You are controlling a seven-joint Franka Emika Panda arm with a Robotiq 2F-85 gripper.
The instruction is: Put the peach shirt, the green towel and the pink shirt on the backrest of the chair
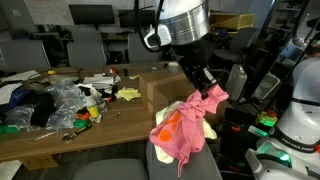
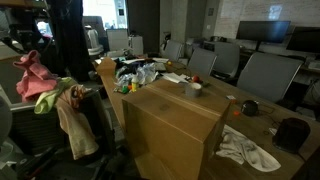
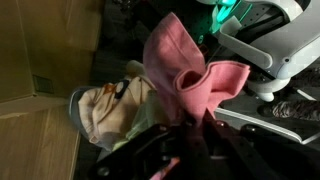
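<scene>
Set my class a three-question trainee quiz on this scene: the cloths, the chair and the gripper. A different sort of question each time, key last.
1. True or false: the gripper is shut on the pink shirt.
2. Where is the pink shirt's lower part? A) on the table B) draped on the chair C) on the floor.
3. Fill in: in the wrist view the peach shirt lies over the chair's ____.
Key: 1 true; 2 B; 3 backrest.

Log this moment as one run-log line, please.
gripper: shut on pink shirt | pink shirt: over chair backrest | peach shirt: draped on backrest
</scene>
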